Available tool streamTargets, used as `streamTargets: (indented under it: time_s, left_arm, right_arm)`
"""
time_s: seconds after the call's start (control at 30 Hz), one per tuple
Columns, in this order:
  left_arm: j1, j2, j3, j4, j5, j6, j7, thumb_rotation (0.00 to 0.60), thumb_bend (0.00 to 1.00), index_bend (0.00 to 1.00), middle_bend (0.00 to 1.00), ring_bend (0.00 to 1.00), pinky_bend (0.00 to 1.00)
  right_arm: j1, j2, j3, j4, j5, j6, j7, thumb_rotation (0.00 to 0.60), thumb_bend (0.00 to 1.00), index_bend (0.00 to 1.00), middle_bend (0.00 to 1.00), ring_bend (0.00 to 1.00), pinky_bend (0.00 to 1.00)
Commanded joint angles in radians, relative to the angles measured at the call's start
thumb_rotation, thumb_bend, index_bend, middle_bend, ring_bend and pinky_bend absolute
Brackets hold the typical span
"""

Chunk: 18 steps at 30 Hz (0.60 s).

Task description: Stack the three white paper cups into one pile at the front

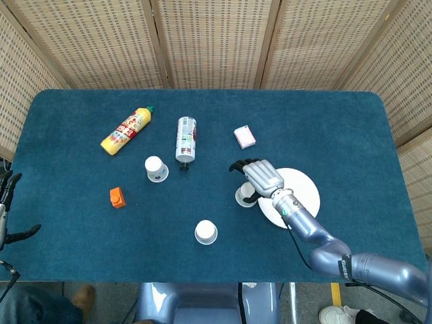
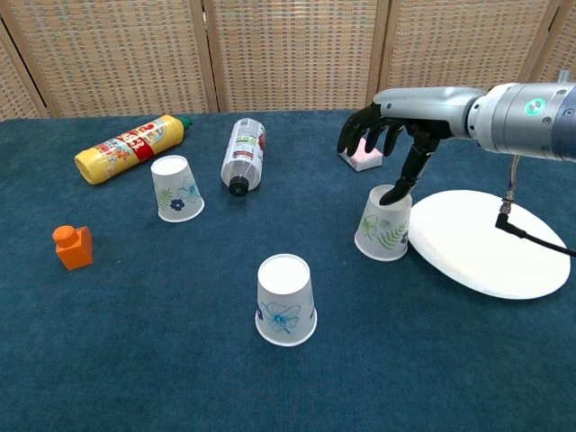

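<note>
Right hand (image 2: pixel 389 128) spread above the right cup (image 2: pixel 384 224), thumb tip at its top rim. Left hand (image 1: pixel 5 202) spread at the table's (image 1: pixel 337 128) left edge.

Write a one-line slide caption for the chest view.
Right hand reaches over the cup beside the white plate, fingers spread.

A staged test bench, likely a lab; blue felt-covered table (image 1: pixel 337 121) enclosed by woven rattan screens (image 1: pixel 216 40).
</note>
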Motion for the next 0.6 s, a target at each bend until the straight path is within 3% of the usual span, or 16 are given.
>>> streamTargets:
  time_s: [0.03, 0.4, 0.6]
  left_arm:
    - [0.001, 0.001, -0.002, -0.001, -0.001, -0.002, -0.002, 0.600, 0.00, 0.00, 0.00, 0.00, 0.00]
    - [0.004, 0.000, -0.001, -0.002, 0.012, -0.010, 0.004, 0.600, 0.00, 0.00, 0.00, 0.00, 0.00]
    - [0.008, 0.001, -0.002, -0.002, 0.015, -0.013, 0.000, 0.600, 0.00, 0.00, 0.00, 0.00, 0.00]
  right_arm:
    - [0.014, -0.022, -0.018, 0.025, 0.029, -0.002, -0.019, 0.600, 0.27, 0.30, 0.35, 0.29, 0.34]
    - [0.025, -0.013, -0.064, 0.036, 0.090, -0.009, -0.047, 0.600, 0.27, 0.33, 0.38, 0.32, 0.40]
    - [0.027, -0.022, -0.084, 0.063, 0.097, -0.002, -0.048, 0.600, 0.31, 0.39, 0.46, 0.43, 0.51]
